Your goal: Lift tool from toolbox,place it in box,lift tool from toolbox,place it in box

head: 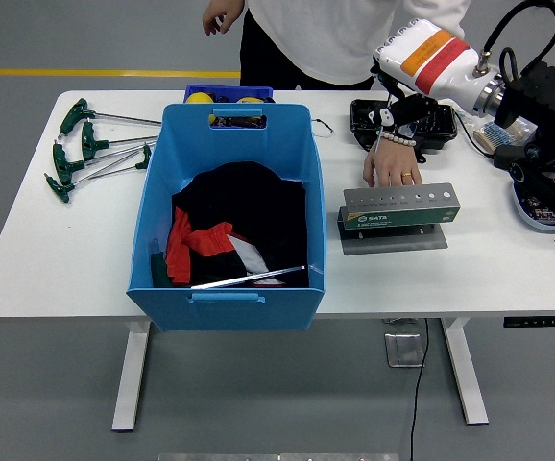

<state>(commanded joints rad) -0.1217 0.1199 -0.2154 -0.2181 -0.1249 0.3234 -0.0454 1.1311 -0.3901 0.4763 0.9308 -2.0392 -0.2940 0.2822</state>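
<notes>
The grey tool holder (400, 209) with a green label stands on the table right of the blue box (228, 288). My right hand (395, 115) is raised above and behind the holder, its fingers curled on a thin silvery tool (378, 146) that hangs down from them. A long silvery tool (249, 279) lies in the box on black and red cloth (234, 216). A person's hand (389, 169) rests flat on the table just behind the holder's left end.
Several green T-handle tools (85, 144) lie at the table's far left. A black tray (422, 127) sits behind the holder, under my hand. A small blue bin (228, 94) stands behind the box. The person stands at the far edge.
</notes>
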